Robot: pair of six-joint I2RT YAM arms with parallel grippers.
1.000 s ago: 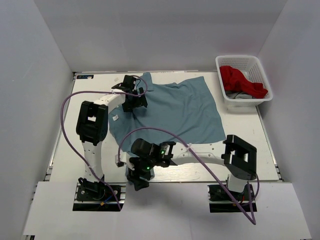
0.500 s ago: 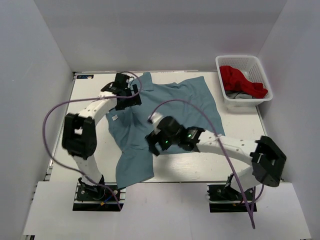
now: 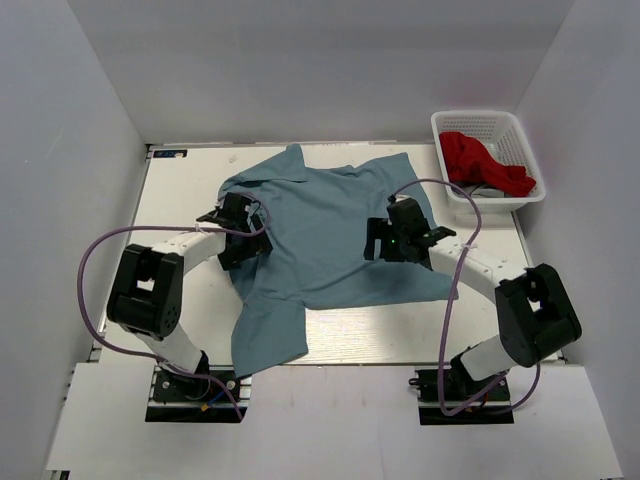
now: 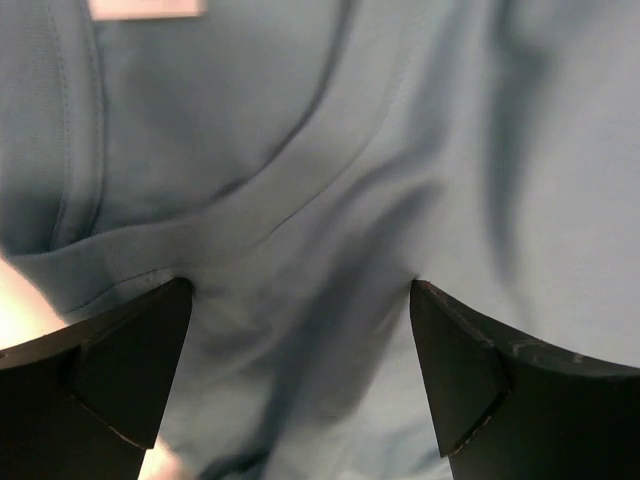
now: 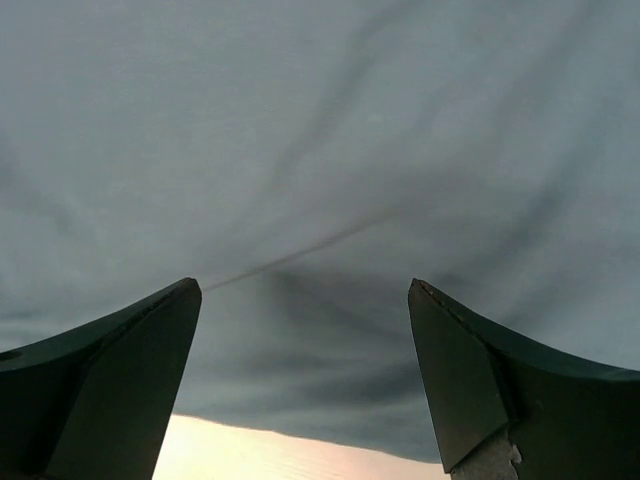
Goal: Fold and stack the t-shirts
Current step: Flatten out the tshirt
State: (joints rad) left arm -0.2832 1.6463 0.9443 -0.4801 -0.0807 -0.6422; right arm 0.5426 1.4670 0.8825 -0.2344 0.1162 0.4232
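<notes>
Left gripper [image 4: 300,290] is wide open, low over a seam at the left side of the shirt [image 3: 330,225]. Right gripper [image 5: 303,285] is open too, over its right side. The shirt lies spread out mid-table [image 3: 180,190]. It looks soft, light and limp, so pinch it at the hems.

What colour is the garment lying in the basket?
The garment is red; the top external view shows it best.

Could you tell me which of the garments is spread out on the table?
The grey-blue t-shirt, lying open across the table; the red garment and the grey garment under it are bundled in the white basket at the far right.
</notes>
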